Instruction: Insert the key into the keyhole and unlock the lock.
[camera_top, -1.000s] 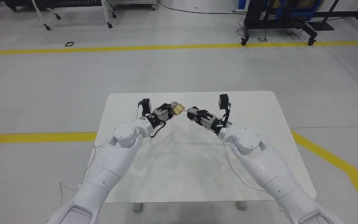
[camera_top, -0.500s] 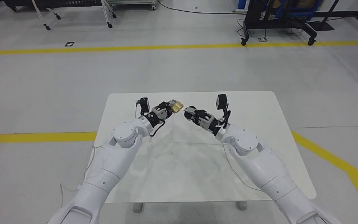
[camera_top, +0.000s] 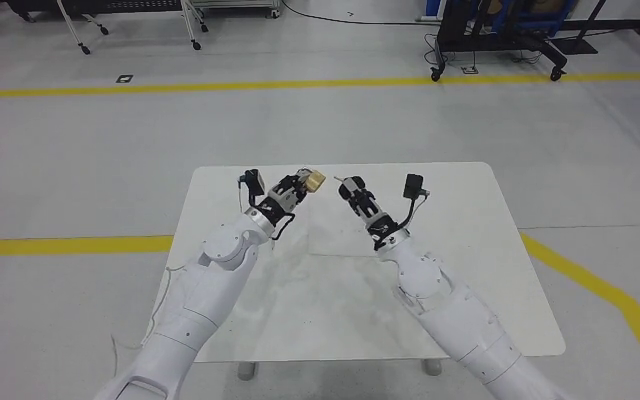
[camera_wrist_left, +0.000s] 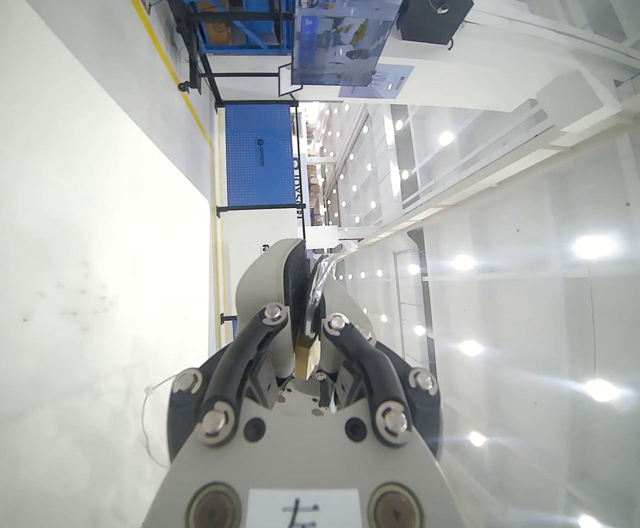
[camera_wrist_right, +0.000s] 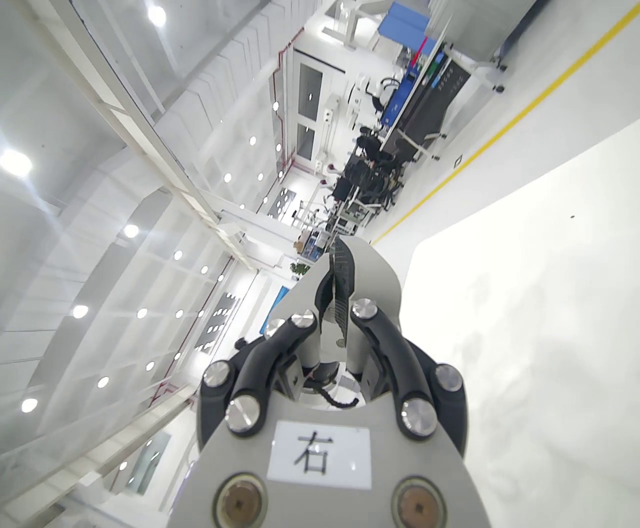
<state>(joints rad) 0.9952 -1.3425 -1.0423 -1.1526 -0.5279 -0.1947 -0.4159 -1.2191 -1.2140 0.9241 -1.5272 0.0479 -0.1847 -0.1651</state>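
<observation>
Brass lock (camera_wrist_left: 306, 357) clamped in my left gripper (camera_wrist_left: 312, 280) above the table's (camera_top: 470, 200) far edge. My right gripper (camera_wrist_right: 336, 265) pinches the key (camera_wrist_right: 323, 296) nearby, not touching the lock. One-character white label (camera_wrist_right: 320, 452) on each wrist.

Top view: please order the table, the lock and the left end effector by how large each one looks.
Largest: the table.
Next: the left end effector.
Smallest: the lock, held at that end effector's tip.
</observation>
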